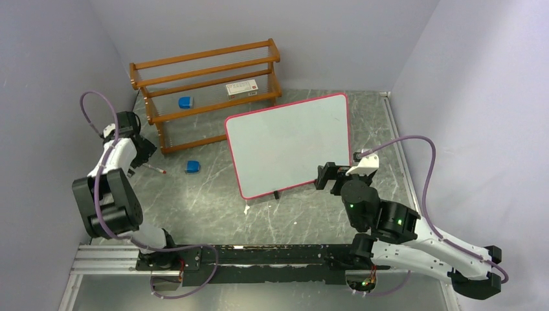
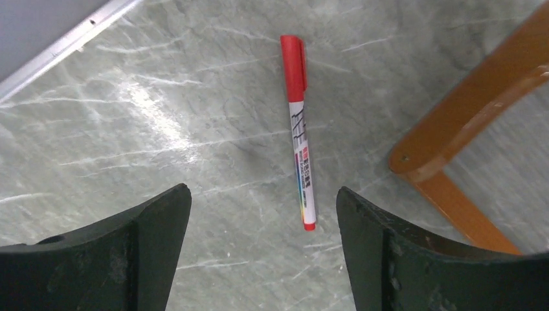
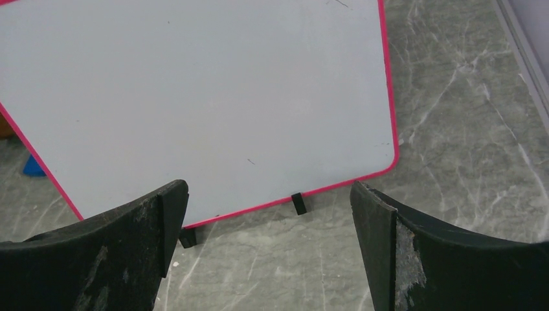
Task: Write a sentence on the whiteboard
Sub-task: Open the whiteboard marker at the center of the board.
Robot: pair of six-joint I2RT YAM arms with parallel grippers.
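Smooth whiteboard (image 1: 291, 146), marbled table (image 1: 207, 207), wooden rack (image 2: 466, 116)

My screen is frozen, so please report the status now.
Left jaws open above capped red marker. Right jaws open before blank whiteboard. Rack leg near marker.

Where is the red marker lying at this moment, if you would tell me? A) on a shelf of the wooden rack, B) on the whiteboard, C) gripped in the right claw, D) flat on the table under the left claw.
D: the marker lies flat and capped on the table, in front of the open left claw, touching neither finger, near the rack.
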